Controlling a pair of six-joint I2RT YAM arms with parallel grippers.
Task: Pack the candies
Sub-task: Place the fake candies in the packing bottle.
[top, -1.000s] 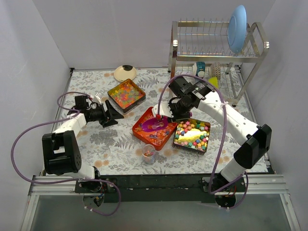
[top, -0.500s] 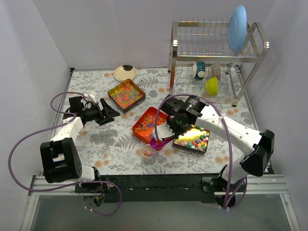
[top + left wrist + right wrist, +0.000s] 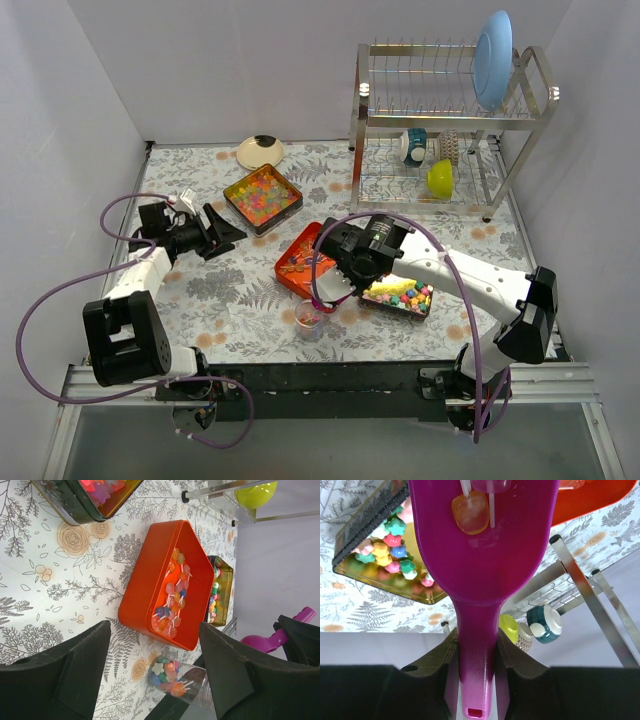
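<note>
My right gripper [image 3: 476, 680] is shut on the handle of a purple scoop [image 3: 480, 555], which carries an orange wrapped candy [image 3: 470, 512]. From above, that gripper [image 3: 335, 285] hangs just over a clear cup [image 3: 308, 320] partly filled with mixed candies [image 3: 172, 675]. An orange-red tray [image 3: 296, 262] holds wrapped pieces [image 3: 172, 595]. A gold tin [image 3: 400, 296] holds pastel chunky pieces [image 3: 387, 547]. A dark tin [image 3: 262, 196] holds glossy beads. My left gripper [image 3: 228, 232] is open and empty, left of the trays, and in its wrist view [image 3: 154, 630] it faces the tray and cup.
A metal dish rack [image 3: 450, 110] stands at the back right with a blue plate [image 3: 492, 55], a yellow-green cup [image 3: 440, 178] and a teal mug [image 3: 415, 145]. A cream bowl [image 3: 260, 151] sits at the back. White walls close in both sides.
My right arm has carried the scoop from the orange-red tray toward the near edge, over the clear cup. My left gripper has drawn back slightly to the left.
</note>
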